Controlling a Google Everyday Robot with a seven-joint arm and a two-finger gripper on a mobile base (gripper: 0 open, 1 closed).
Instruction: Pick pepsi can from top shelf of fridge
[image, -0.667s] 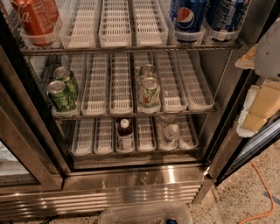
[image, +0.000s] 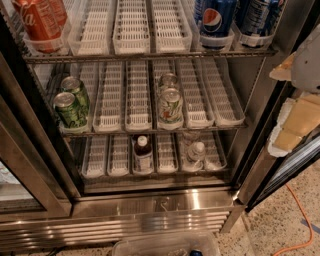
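The gripper (image: 296, 116) is being held beside the fridge (image: 150, 205); it is fully open. The pepsi can (image: 216, 20) is being carried by the top shelf (image: 150, 55), up-left of the gripper, apart.

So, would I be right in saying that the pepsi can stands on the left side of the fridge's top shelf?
Not quite. The camera view shows the pepsi can on the right side of the top shelf, not the left; a red can stands at the left. The rest holds: it is on the fridge's top shelf. The tool is at the right edge, outside the fridge.
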